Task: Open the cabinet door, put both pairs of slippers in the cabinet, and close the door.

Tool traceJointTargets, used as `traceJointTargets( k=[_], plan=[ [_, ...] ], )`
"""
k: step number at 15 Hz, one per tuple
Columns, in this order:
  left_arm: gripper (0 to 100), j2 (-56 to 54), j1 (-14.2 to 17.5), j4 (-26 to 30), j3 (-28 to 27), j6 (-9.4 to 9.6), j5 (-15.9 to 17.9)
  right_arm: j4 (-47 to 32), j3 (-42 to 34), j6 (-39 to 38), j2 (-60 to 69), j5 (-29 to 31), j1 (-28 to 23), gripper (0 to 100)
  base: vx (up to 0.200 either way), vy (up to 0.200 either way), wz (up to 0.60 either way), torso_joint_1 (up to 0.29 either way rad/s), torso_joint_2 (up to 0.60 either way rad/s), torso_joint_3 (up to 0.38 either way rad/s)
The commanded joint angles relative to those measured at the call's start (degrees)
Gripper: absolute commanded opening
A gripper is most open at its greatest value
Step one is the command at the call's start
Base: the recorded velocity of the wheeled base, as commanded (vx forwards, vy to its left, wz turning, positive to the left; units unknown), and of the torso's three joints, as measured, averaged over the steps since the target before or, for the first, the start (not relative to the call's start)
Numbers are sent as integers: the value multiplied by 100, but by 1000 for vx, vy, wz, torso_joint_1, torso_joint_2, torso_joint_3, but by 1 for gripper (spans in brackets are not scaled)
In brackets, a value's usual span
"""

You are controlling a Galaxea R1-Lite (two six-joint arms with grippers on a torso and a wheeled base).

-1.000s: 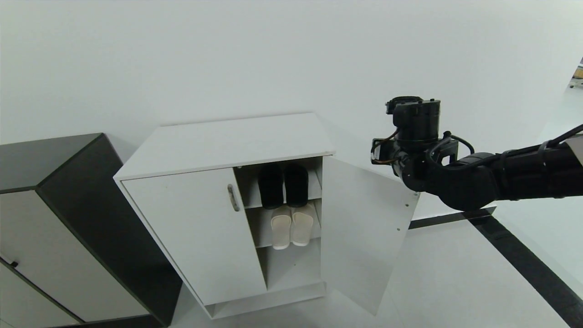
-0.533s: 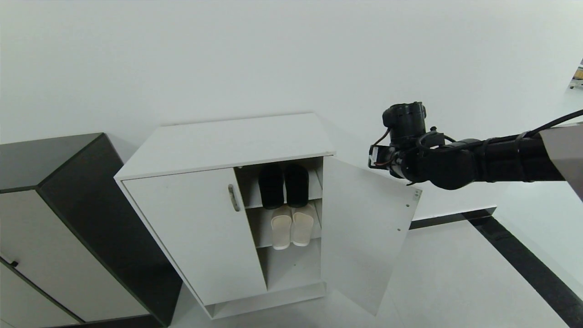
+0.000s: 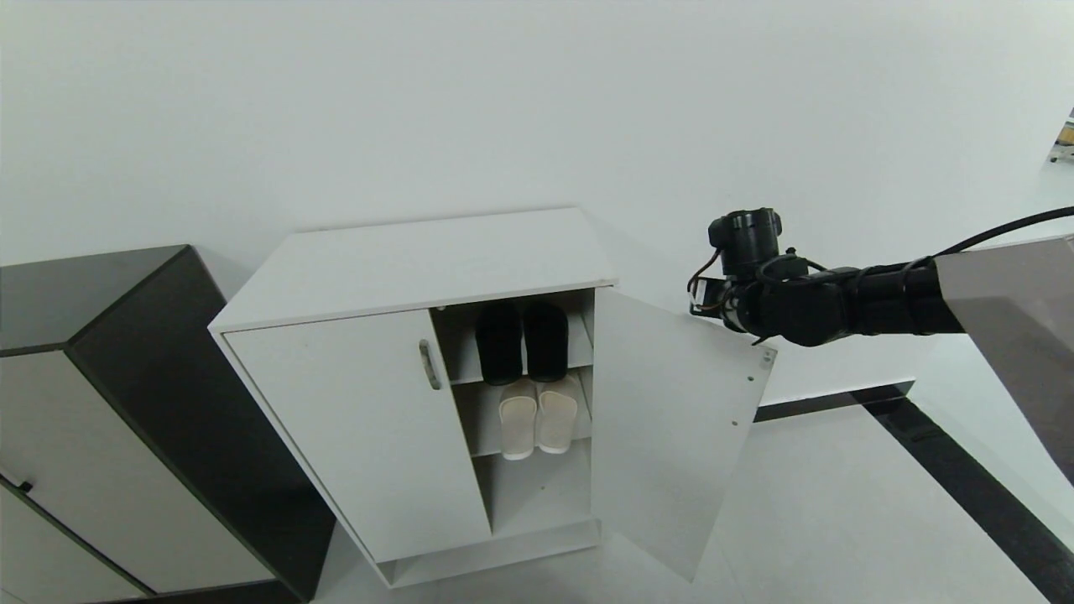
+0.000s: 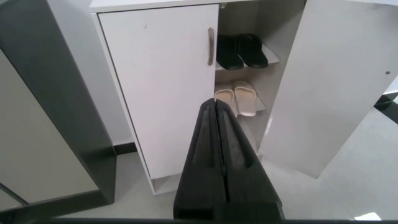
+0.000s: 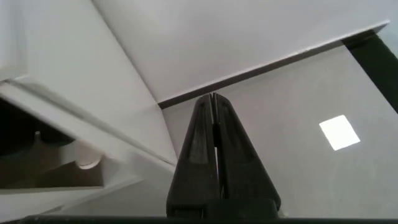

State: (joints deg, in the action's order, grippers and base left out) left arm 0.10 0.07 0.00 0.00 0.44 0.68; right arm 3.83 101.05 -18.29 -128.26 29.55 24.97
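Right gripper, fingers pressed together and holding nothing, sits near the top outer corner of the cabinet's open right door. Left gripper, likewise closed and empty, hangs in front of the cabinet, facing its closed left door. Black slippers lie on the cabinet's top shelf, white slippers on the shelf below. Dark unit stands to the cabinet's left, with a gap between them.
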Motion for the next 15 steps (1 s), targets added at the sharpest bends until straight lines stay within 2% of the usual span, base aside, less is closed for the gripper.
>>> traceJointTargets(
  k=[1, 4, 8, 15],
  plan=[
    [0, -1, 1, 0, 0, 0, 2, -5, -15, 0, -103, -2, 8, 0, 0, 0, 0, 0, 0, 0],
    [0, -1, 1, 0, 0, 0, 2, -22, -147, 9, -59, -2, 35, 0, 0, 0, 0, 0, 0, 0],
    [0, -1, 1, 0, 0, 0, 2, 13, -709, 18, 266, -2, 263, 0, 0, 0, 0, 0, 0, 0],
    [0, -1, 1, 0, 0, 0, 2, 22, -1913, 18, 1347, -248, 1467, 0, 0, 0, 0, 0, 0, 0]
  ],
)
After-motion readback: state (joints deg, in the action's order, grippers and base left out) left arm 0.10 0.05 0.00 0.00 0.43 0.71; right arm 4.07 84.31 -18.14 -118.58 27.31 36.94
